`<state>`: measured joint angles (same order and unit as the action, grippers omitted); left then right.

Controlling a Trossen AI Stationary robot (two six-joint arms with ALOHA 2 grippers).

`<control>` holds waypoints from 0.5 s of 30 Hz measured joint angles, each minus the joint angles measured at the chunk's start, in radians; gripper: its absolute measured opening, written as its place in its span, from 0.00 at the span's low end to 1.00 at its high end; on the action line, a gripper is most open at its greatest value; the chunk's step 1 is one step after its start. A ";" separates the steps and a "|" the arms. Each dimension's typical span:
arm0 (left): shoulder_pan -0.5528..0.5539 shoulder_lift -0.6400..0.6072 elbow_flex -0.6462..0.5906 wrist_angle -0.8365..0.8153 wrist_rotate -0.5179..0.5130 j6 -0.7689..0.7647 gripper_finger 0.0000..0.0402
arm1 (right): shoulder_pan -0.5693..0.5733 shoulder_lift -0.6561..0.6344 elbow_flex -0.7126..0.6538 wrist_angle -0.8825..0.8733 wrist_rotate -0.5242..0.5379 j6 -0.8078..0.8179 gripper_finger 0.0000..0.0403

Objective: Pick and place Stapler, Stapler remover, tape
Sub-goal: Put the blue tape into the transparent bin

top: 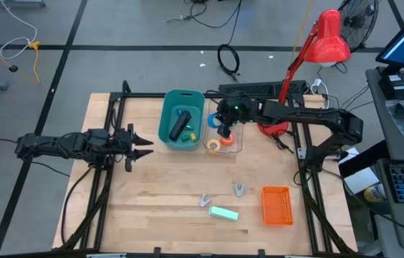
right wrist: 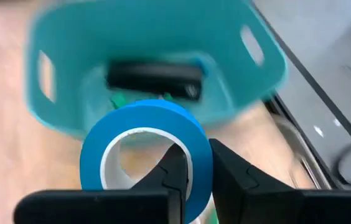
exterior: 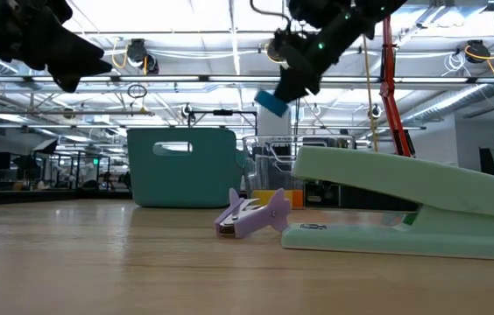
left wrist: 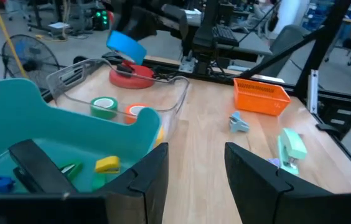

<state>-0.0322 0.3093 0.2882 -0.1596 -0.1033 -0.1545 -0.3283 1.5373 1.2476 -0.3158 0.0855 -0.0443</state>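
Both arms are dark, matte black and segmented, built from blocky links. The right arm [top: 309, 118] shows a small green indicator light near its wrist. The left arm [top: 66, 145] ends in pointed black prongs.

**Bright room, some blurry spots**

The room is bright. Long ceiling lights [exterior: 229, 35] shine white in the low view and glare a bit. The wooden table [top: 173, 193] is evenly lit, with only soft shadows. In the right wrist view the teal bin [right wrist: 157, 68] looks smeared and blurry. The green stapler [exterior: 405, 206] close to the low camera looks huge and soft.
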 joint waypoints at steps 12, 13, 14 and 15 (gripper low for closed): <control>0.000 0.000 0.000 -0.001 -0.039 -0.012 0.39 | -0.063 0.032 0.003 -0.085 -0.028 -0.032 0.09; 0.000 0.000 0.000 0.000 -0.039 -0.013 0.39 | -0.065 0.047 0.002 -0.096 -0.044 -0.032 0.09; 0.000 0.000 0.000 -0.001 -0.039 -0.019 0.39 | -0.066 0.062 -0.001 -0.106 -0.058 -0.035 0.09; 0.000 0.000 0.000 0.000 -0.039 -0.026 0.39 | -0.066 0.079 0.001 -0.110 -0.063 -0.048 0.09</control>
<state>-0.0322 0.3093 0.2882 -0.1601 -0.1425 -0.1809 -0.3944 1.6167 1.2484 -0.4259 0.0229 -0.0924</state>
